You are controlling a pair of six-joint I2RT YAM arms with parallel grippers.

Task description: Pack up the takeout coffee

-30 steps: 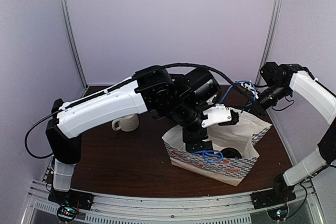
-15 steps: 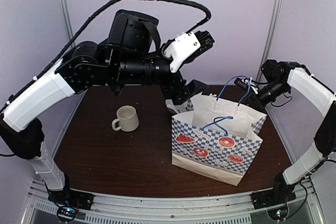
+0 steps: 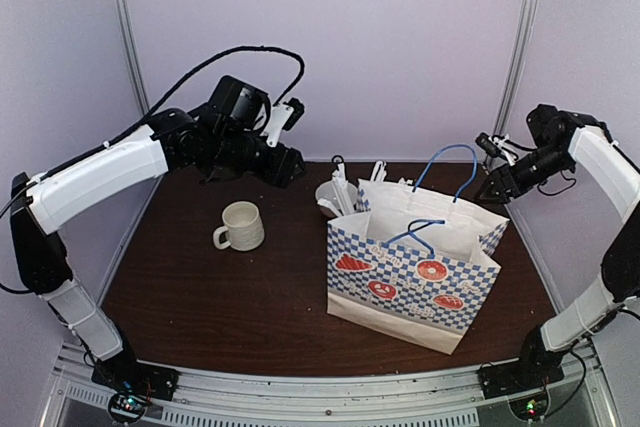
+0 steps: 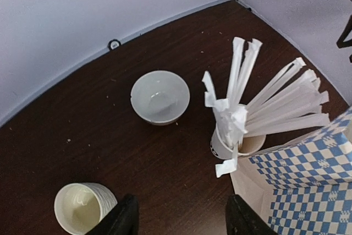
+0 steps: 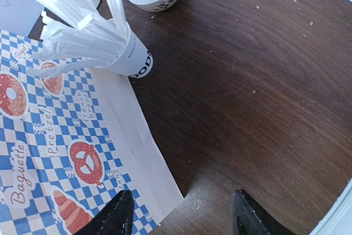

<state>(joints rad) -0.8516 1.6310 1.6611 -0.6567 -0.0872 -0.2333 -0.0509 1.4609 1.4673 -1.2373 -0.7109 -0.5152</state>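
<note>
**Both pincers open above the surface, cups out of sight**

The dark brown wooden surface (image 3: pixel 200 297) carries a blue-checked paper bag (image 3: pixel 410 267) standing upright at the near right. A cream mug (image 3: pixel 240 225) stands well apart to its left. Just behind the bag stands a cup of stirrers (image 4: pixel 225 147), and farther back a small white bowl (image 4: pixel 160 96). The left pincer (image 4: pixel 181 218) and the right pincer (image 5: pixel 181 216) hang high, jaws spread, holding nothing. The coffee cups show in no view, and the inside of the bag is hidden. Pale lilac walls (image 3: pixel 350 47) close the back.

We find neither of the two small black paper coffee cups in any view; the upright blue-and-white checked paper bag (image 3: pixel 410 287) hides its interior from us.
</note>
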